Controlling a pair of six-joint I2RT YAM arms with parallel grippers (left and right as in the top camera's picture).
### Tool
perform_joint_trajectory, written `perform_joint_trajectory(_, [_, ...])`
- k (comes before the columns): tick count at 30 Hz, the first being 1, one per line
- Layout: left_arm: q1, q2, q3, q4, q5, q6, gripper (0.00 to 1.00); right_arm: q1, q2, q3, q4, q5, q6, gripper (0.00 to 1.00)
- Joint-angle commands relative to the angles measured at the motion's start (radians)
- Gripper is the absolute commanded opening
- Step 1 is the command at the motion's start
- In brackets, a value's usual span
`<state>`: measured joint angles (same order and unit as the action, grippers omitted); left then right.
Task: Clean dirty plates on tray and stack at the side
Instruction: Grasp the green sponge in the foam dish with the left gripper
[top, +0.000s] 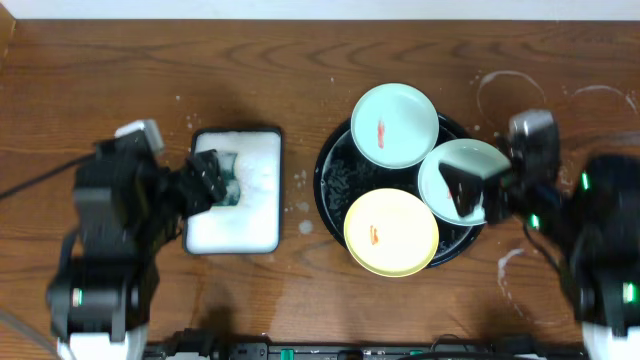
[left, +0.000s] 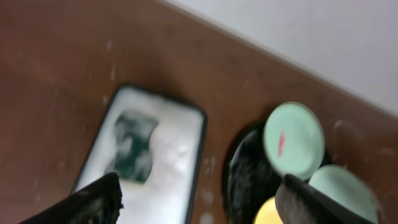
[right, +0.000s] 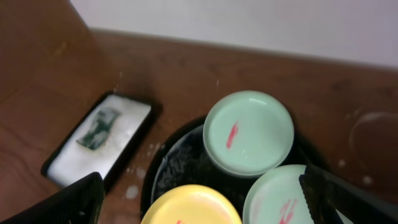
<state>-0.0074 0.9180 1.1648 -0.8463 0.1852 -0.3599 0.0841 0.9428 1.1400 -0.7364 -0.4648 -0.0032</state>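
Right, left to right: left gripper (top: 212, 182) wide open, holding nothing, high over the left part of the white dish (top: 258, 215), between the left edge and the middle of the table (top: 150, 70). In the dish's far-left corner, green sponge (left: 134, 146) flat in foam, well below the spread jaws. Probably lined up for a sponge pick. Dish likely parked beside the tray to keep the sponge soaped and within left-arm reach.

Right of table centre, black tray (top: 330, 185), wet and sudsy. At its far rim, mint plate (top: 395, 125), overhanging the rim, red smear mid-face. At its near rim, yellow plate (top: 390, 232), small red mark left of centre. At its right rim, second mint plate (top: 448, 165), red smear clear from the right wrist view. All three on the tray, none at the side yet. Laid out flat, edges touching or overlapping, not piled, so each dirty face open for wiping.

Over that right-rim plate, right gripper (top: 470, 190), also spread wide and empty. Likely there to pin or lift it. Contact with the plate: cannot tell.

Toward the right edge, bare wood (top: 590, 60) with whitish soap rings (top: 510, 90). Probable stacking spot, no plate on it.

Brands, labels, writing: none readable. Only green lights (top: 583, 181) on the arm housings.
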Motion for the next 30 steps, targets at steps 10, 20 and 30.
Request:
perform_joint_trajectory(10, [0.004, 0.299, 0.024, -0.171, 0.025, 0.047, 0.8, 0.009, 0.373, 0.089, -0.071, -0.226, 0.018, 0.99])
perform_joint_trajectory(20, [-0.055, 0.603, -0.005, -0.125, -0.222, 0.18, 0.71, 0.036, 0.384, 0.089, -0.095, -0.22, -0.013, 0.99])
perform_joint_trajectory(30, [-0.054, 0.898, -0.005, 0.128, -0.232, 0.18, 0.62, 0.068, 0.384, 0.089, -0.119, -0.22, -0.013, 0.92])
